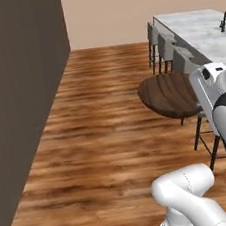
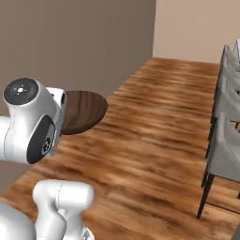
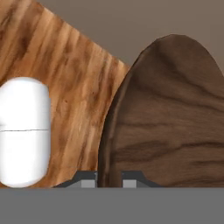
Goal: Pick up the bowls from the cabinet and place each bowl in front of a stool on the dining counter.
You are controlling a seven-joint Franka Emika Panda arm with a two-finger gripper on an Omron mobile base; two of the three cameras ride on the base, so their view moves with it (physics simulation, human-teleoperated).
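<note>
Pinching the wide bowl (image 3: 175,118) by its rim (held above the wood floor (image 1: 103,136)), the gripper (image 3: 109,179) is clamped.

We saw open wooden floor (image 1: 103,136) ahead, wide enough to pass. A dark wall (image 1: 22,96) closed the left side. Stools (image 2: 227,140) lined the right along the dining counter (image 1: 200,33), narrowing that edge.

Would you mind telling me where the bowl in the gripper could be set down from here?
The dining counter shows bare marble from its near edge above the stools back toward the black faucet. The stool row crowds that counter's edge. The wooden floor between the dark wall and the stools is open. The gripper is shut on the bowl.
</note>
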